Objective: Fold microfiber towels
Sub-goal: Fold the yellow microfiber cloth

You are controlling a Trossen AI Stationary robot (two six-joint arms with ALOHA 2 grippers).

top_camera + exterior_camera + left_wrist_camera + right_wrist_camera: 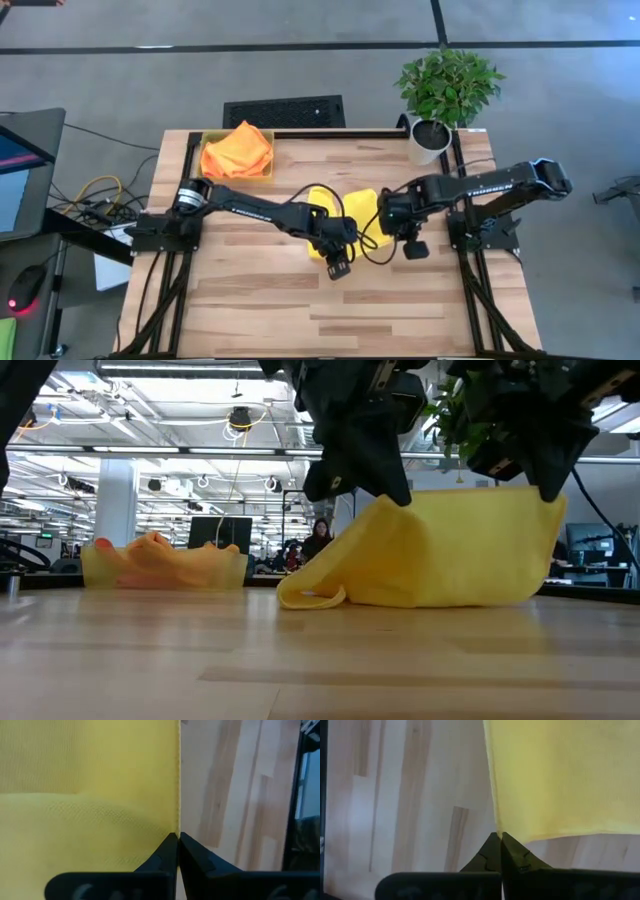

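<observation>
The yellow towel (348, 205) hangs at the table's middle between my two grippers, and its lower part (420, 595) rests on the table. One lower corner (310, 596) is curled over on the wood. My left gripper (332, 232) is shut on the towel's left upper end (392, 500). My right gripper (396, 218) is shut on its right upper corner (550, 495). Orange towels (238, 150) lie bunched in the translucent yellow bin (208, 172) at the far left. I see no pink towel. My left gripper pinches the towel's side edge (178, 827) at its upper end between its two fingers, from above, pointing down. The towel hangs below the fingers with its lower part on the table. My right gripper pinches the towel's upper corner (498, 831) between its two fingers, from above, pointing down. The cloth hangs below the fingers and is spread toward my left gripper, with its lower edge (500, 600) on the table.
The bin (165, 568) stands at the far left corner. A potted plant (445, 95) stands at the far right edge. Bare wood (330, 310) lies between the towel and the table's near edge.
</observation>
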